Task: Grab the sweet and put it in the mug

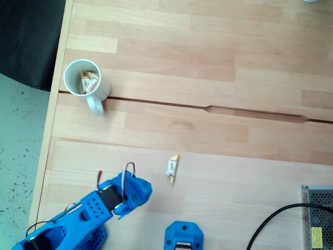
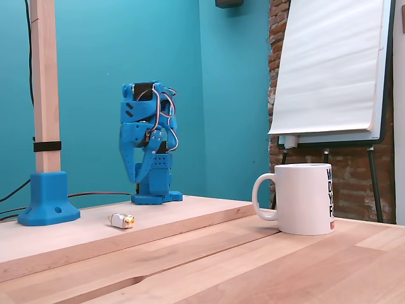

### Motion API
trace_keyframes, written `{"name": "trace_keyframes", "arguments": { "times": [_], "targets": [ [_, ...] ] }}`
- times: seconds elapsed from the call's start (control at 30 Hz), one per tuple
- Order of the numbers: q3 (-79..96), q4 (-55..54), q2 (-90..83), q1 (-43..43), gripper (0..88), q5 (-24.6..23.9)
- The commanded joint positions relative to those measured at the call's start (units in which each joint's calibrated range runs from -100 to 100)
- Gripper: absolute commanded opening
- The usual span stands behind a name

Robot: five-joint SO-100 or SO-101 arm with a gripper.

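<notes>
A sweet [image 1: 173,168] in a white wrapper with gold twisted ends lies alone on the light wooden table; in the low side fixed view the sweet [image 2: 121,220] lies between the blue post base and the arm. The white mug [image 1: 104,86] stands upright at the far left, handle toward the arm, with a few similar sweets [image 1: 89,80] inside. From the side the mug [image 2: 304,202] is nearest the camera. My blue gripper [image 1: 120,211] is out past the arm's base, left of the lone sweet and well apart from it. My gripper [image 2: 139,179] points down, jaws together, holding nothing.
A blue post base [image 1: 183,235] holds a wooden post [image 2: 43,82] just below the sweet. A black cable [image 1: 270,224] and a metal box [image 1: 317,219] sit at the bottom right. The table's left edge [image 1: 54,104] runs close to the mug. A flip chart [image 2: 329,69] stands behind.
</notes>
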Motion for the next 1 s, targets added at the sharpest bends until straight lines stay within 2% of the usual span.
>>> {"name": "trace_keyframes", "arguments": {
  "times": [0.0, 0.27, 0.53, 0.63, 0.97],
  "targets": [
    [-3.12, -0.85, 3.75, 2.49, 0.0, 1.42],
    [-10.79, -4.24, 14.34, 2.27, 0.0, 0.54],
    [-16.94, -4.56, 23.54, 2.2, 0.0, -5.37],
    [-18.64, -4.56, 25.87, 2.12, 0.0, -6.2],
    [-20.69, -4.64, 27.24, -3.69, 0.0, -0.83]
  ]
}}
